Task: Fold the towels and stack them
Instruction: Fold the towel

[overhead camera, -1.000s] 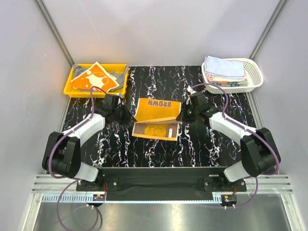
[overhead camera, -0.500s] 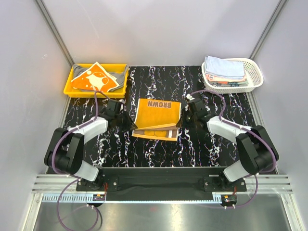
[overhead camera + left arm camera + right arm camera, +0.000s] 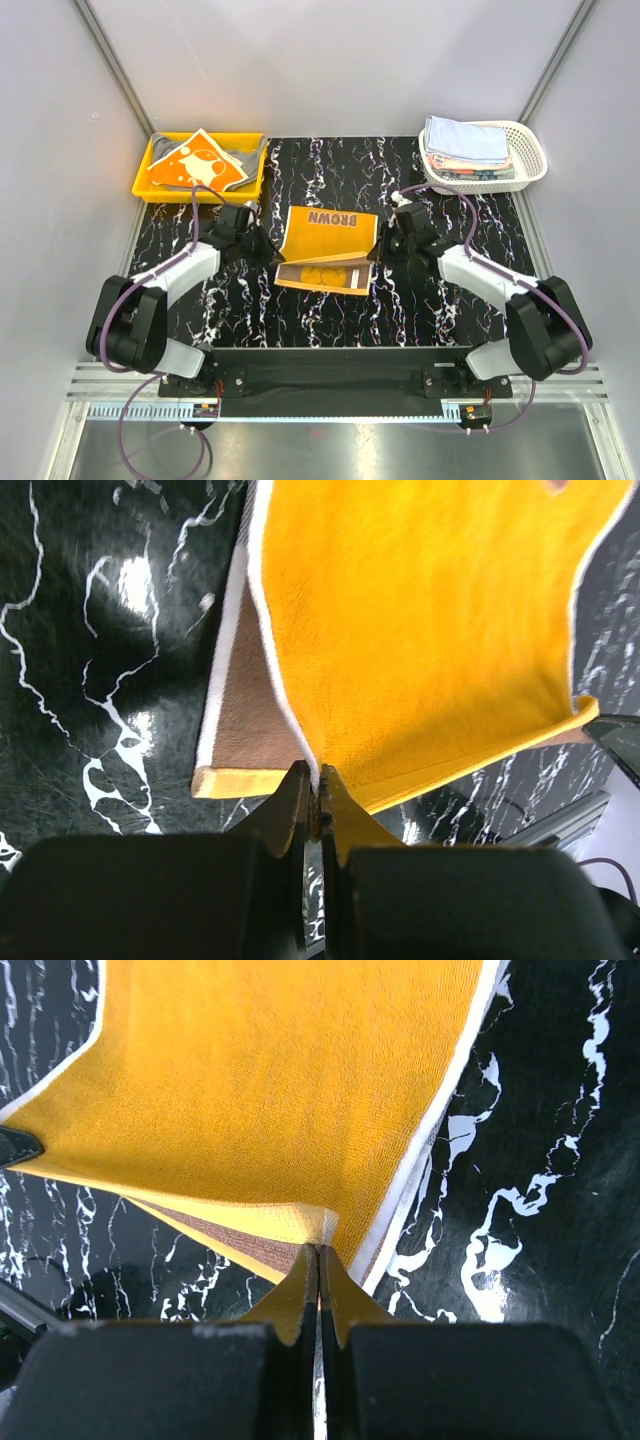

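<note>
- Orange towel (image 3: 325, 250) lies at the middle of the black marbled table (image 3: 420, 310), partly folded. One layer is raised off the table, and a brown strip with orange shapes shows along the side nearest the arms.
- Left gripper (image 3: 262, 245) is at the towel's left side. In the left wrist view, its jaws are closed tight on the white-trimmed edge of the raised orange layer (image 3: 420, 630), with a brown layer lying flat beneath.
- Right gripper (image 3: 385, 243) mirrors it on the towel's right side. In the right wrist view, it is pinched shut on the trimmed edge of the same layer (image 3: 250, 1080).
- Yellow tray (image 3: 143, 185) sits at the table's far left corner, holding an orange patterned towel (image 3: 200, 165) over grey cloth.
- White lattice basket (image 3: 535, 165) sits at the table's far right corner, holding a stack of towels with a light blue towel (image 3: 465, 138) on top.
- The step in hand appears to be a two-handed fold.
- To do it well, both arms should travel together at the same height, so the cloth stays lightly taut between them.
- The carried edge should line up with the trim of the layer on the table.
- It should be lowered fully onto that layer before either grip lets go.
- Uneven travel would likely skew the fold or drag the bottom layer.
</note>
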